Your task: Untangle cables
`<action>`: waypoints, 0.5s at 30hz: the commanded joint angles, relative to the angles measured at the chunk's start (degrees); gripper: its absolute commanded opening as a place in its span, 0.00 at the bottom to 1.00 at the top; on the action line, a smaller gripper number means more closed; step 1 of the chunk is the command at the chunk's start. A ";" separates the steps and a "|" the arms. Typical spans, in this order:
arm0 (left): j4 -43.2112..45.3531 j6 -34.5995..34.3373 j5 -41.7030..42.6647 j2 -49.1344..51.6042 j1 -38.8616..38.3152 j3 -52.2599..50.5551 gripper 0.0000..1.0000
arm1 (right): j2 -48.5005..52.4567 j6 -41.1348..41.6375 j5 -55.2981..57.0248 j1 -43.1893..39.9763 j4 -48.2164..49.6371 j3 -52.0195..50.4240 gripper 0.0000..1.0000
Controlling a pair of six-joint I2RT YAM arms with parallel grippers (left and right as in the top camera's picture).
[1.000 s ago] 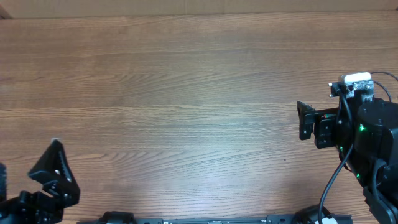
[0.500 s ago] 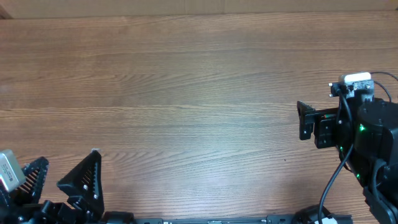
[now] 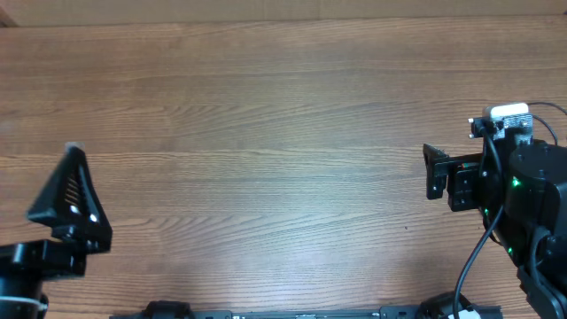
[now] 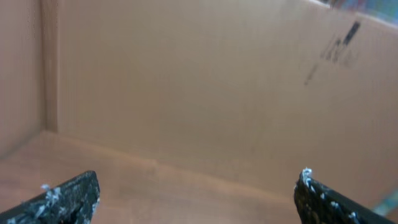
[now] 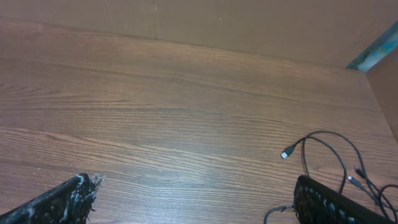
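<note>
- Right gripper (image 5: 194, 182): jaws stood wide apart, nothing between them, well above the wooden counter (image 3: 266, 133).
- Left gripper (image 4: 199, 180): jaws likewise wide apart and empty. Its wrist view was blurred and faced a cardboard wall (image 4: 186, 93), not the work.
- The cables (image 5: 318, 132) appeared at the lower right of the right wrist frame. They lay in loose black loops on the counter, partly hidden behind that gripper's right-hand finger. One silvery plug (image 5: 286, 154) lay out to the left of the loops. The overhead frame showed black cable at the right, by the right gripper.
- Risk: several strands lay close together, so a closing gripper could pinch more than one and tighten the tangle.
- Risk: the left arm had no sight of the cables, so a reach from it could miss or snag a loop.
</note>
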 commanded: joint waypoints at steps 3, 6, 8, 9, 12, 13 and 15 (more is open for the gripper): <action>12.17 2.69 0.98 -7.76 2.75 -12.04 0.99 | -0.11 0.42 0.79 0.48 0.11 0.28 1.00; 19.30 2.67 0.98 -13.07 2.84 -21.16 1.00 | -0.11 0.42 0.79 0.48 0.11 0.28 1.00; 23.30 2.64 1.07 -16.24 2.82 -26.67 1.00 | -0.11 0.42 0.79 0.48 0.11 0.28 1.00; 25.29 2.64 1.18 -17.84 2.84 -29.53 1.00 | -0.11 0.42 0.79 0.48 0.11 0.28 1.00; 31.26 2.64 1.20 -23.10 2.82 -38.73 1.00 | -0.11 0.42 0.79 0.48 0.11 0.28 1.00; 33.24 2.64 1.20 -24.87 2.82 -41.92 1.00 | -0.11 0.42 0.79 0.48 0.11 0.28 1.00; 37.18 2.64 1.18 -28.00 2.82 -47.89 1.00 | -0.11 0.42 0.79 0.48 0.11 0.28 1.00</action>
